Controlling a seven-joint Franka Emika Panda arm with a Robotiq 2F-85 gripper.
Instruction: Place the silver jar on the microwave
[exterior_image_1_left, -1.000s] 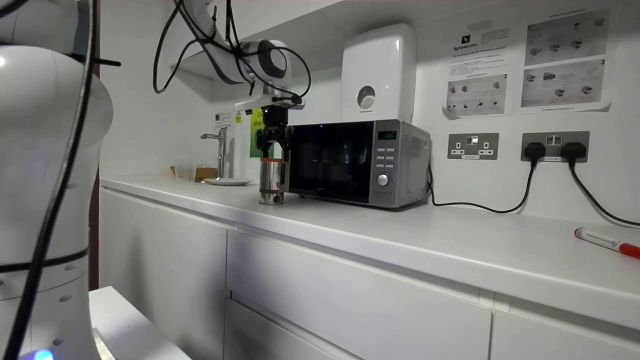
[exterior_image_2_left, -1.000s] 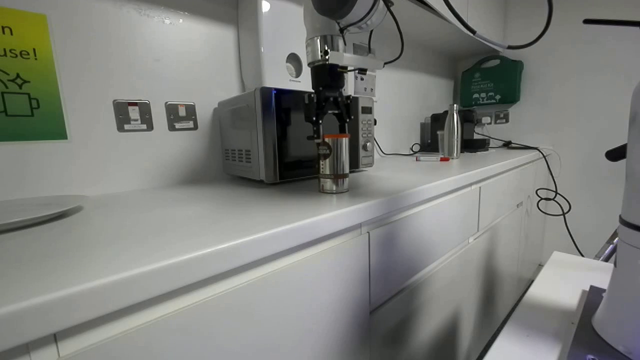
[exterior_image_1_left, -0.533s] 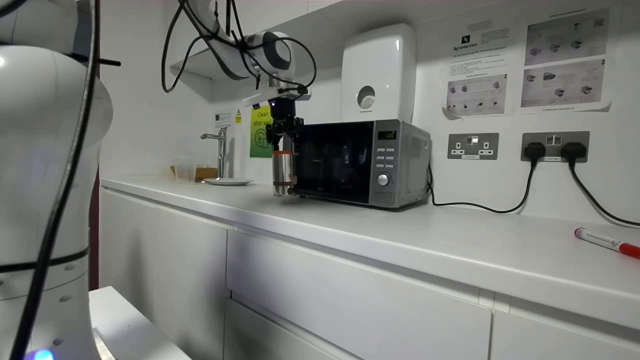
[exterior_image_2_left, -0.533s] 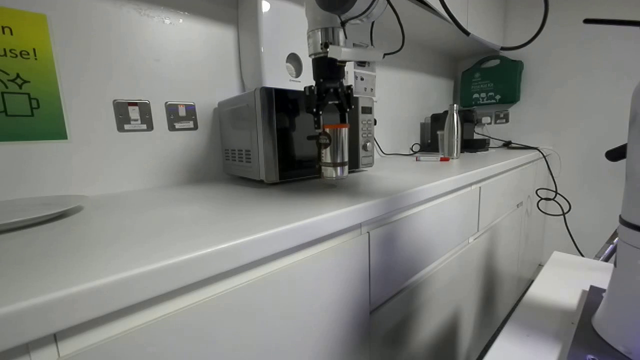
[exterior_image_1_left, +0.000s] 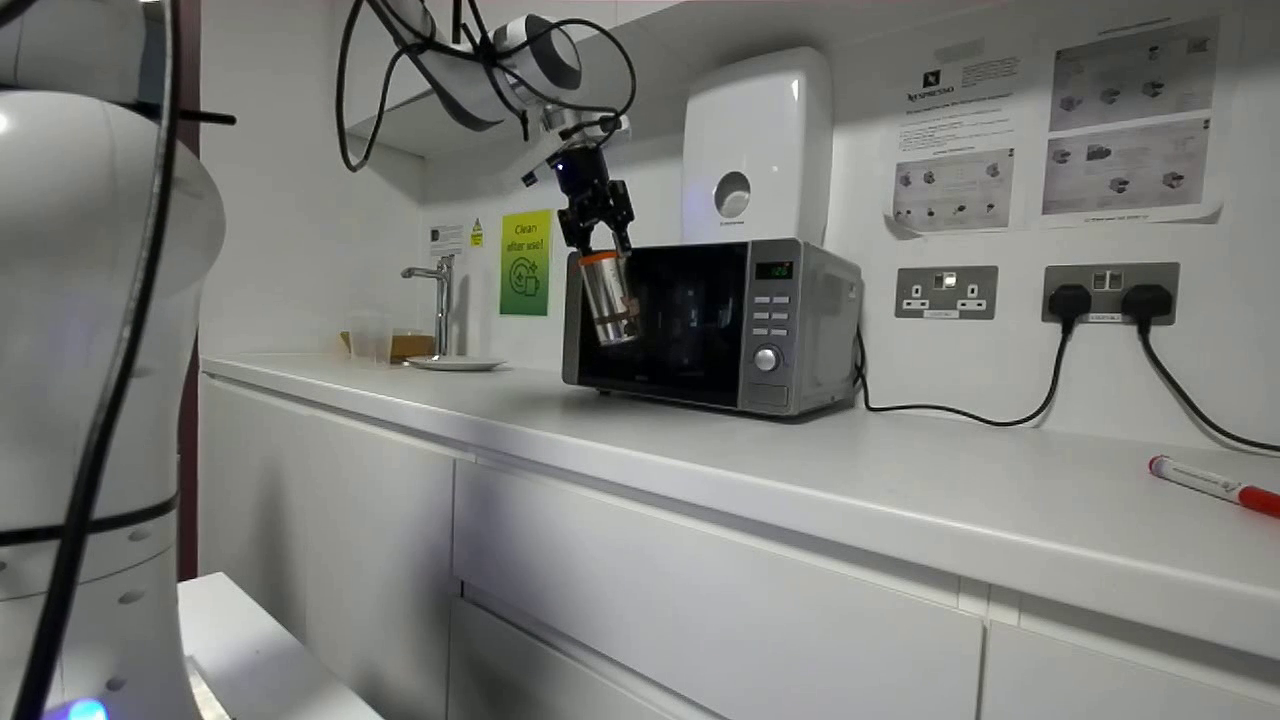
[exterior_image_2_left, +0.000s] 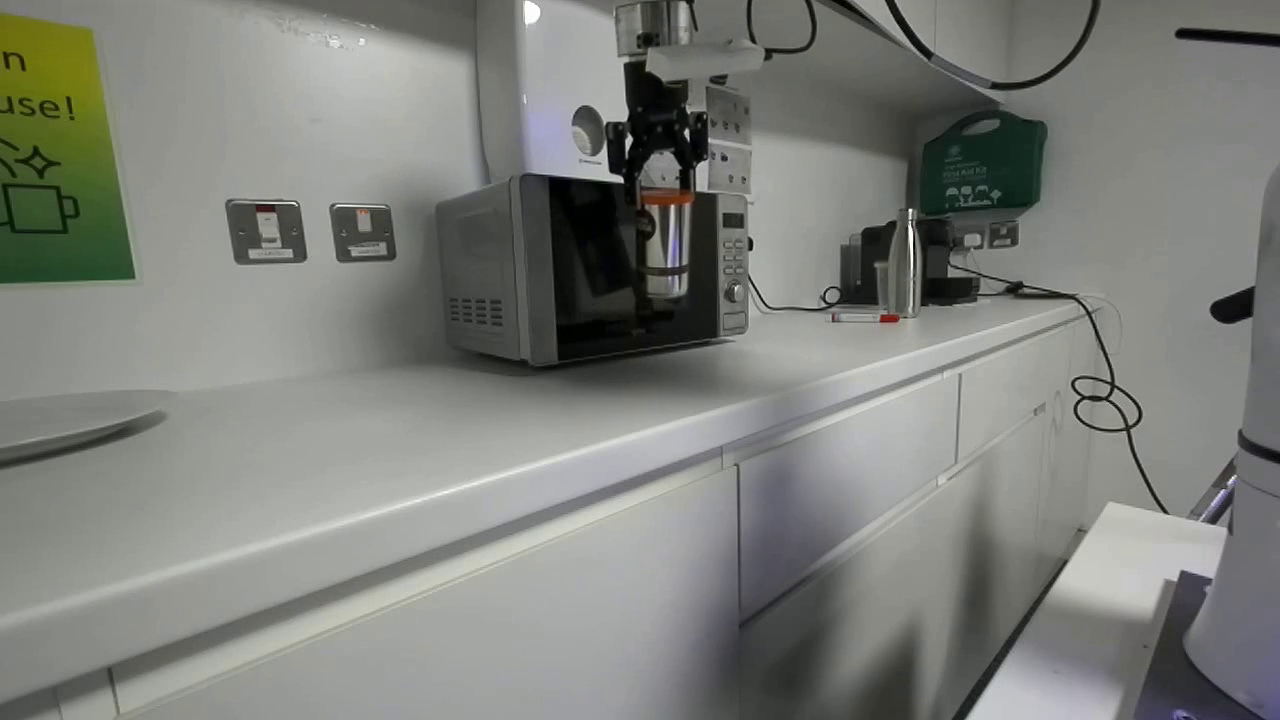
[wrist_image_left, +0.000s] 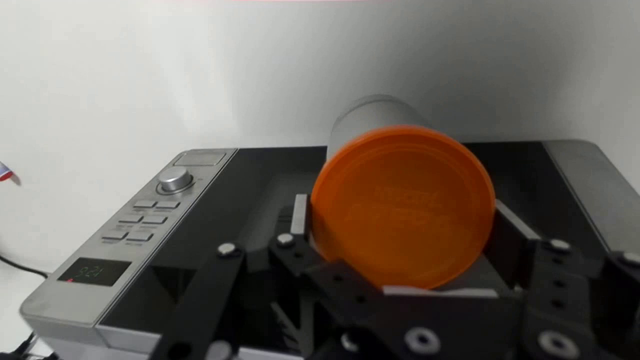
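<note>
The silver jar (exterior_image_1_left: 612, 302), a metal cylinder with an orange lid, is held in the air in front of the microwave's dark door. It also shows in an exterior view (exterior_image_2_left: 667, 250) and, lid towards the camera, in the wrist view (wrist_image_left: 402, 210). My gripper (exterior_image_1_left: 604, 250) is shut on the jar's lid end, one finger on each side, as the wrist view (wrist_image_left: 407, 217) shows. The jar is tilted, its base towards the door. Its top is near the height of the microwave's top edge. The microwave (exterior_image_1_left: 830, 320) stands on the counter, door shut; its top surface is barely visible.
A white wall-mounted box (exterior_image_1_left: 760, 130) hangs just above and behind the microwave. A cabinet (exterior_image_2_left: 870, 70) overhangs the counter (exterior_image_1_left: 900, 480). A plate (exterior_image_1_left: 455, 364), a tap (exterior_image_1_left: 443, 310), a red marker (exterior_image_1_left: 1215, 485) and a metal bottle (exterior_image_2_left: 905, 265) are further along.
The gripper has lifted the jar from the counter, raising it and moving it towards the microwave. The gripper and jar have gone from upright to tilted.
</note>
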